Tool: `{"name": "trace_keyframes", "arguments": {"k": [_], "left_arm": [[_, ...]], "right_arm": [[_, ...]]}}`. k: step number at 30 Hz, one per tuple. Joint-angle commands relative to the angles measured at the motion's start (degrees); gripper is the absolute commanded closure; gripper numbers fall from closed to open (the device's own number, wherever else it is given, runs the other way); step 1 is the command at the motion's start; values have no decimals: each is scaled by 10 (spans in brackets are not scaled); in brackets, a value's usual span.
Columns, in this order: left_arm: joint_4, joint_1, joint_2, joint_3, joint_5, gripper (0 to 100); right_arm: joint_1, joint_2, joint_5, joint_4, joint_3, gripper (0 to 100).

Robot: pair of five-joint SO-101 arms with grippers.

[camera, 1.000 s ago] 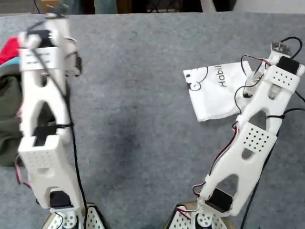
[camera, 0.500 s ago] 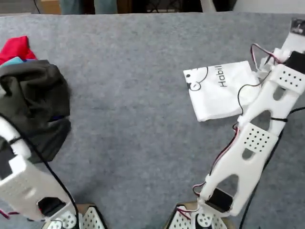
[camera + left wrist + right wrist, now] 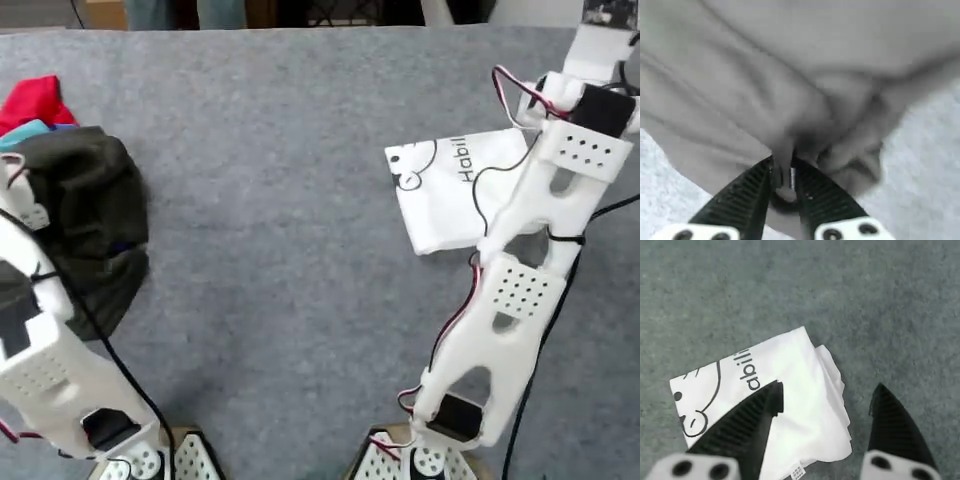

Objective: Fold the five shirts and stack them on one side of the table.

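Observation:
A folded white shirt (image 3: pixel 450 195) with black print lies on the right of the grey table; in the right wrist view the white shirt (image 3: pixel 790 405) sits below my right gripper (image 3: pixel 827 390), which hangs open above it without touching. A crumpled dark olive shirt (image 3: pixel 90 220) tops a pile at the left edge. My left gripper (image 3: pixel 783 176) is shut on a fold of this dark shirt (image 3: pixel 805 90). Red (image 3: pixel 32 100) and teal (image 3: pixel 25 131) shirts peek out behind the pile.
The grey felt table (image 3: pixel 270 150) lies bare between the pile and the white shirt. The left arm (image 3: pixel 40 350) crosses the near left corner and the right arm (image 3: pixel 530 260) stands along the right side. The table's far edge (image 3: pixel 300 28) borders dark furniture.
The left arm swung down from over the pile to the left edge, uncovering the dark shirt, which shifted slightly. The right arm lifted and drew toward the far right corner.

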Motion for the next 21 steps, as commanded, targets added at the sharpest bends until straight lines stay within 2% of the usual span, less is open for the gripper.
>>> {"name": "trace_keyframes", "arguments": {"k": [1,5,9,11,14,17,19,21], "left_arm": [[40,63,-88,-6,2,972],[40,180,-215,87,3,972],[30,371,-353,183,-8,971],[10,472,-401,232,-51,971],[-13,603,-443,303,-160,970],[-15,687,-448,352,-215,970],[-11,723,-441,369,-207,938],[-10,749,-441,378,-183,849]], "right_arm": [[-18,-70,-4,3,-19,719],[-25,-110,-4,3,-19,719],[-26,-136,-4,3,-19,719],[-26,-141,-4,3,-18,719],[-25,-142,-4,3,-18,719],[-26,-143,-4,3,-18,719],[-28,-143,-2,3,-18,717],[-39,-141,-1,3,-17,717]]}}
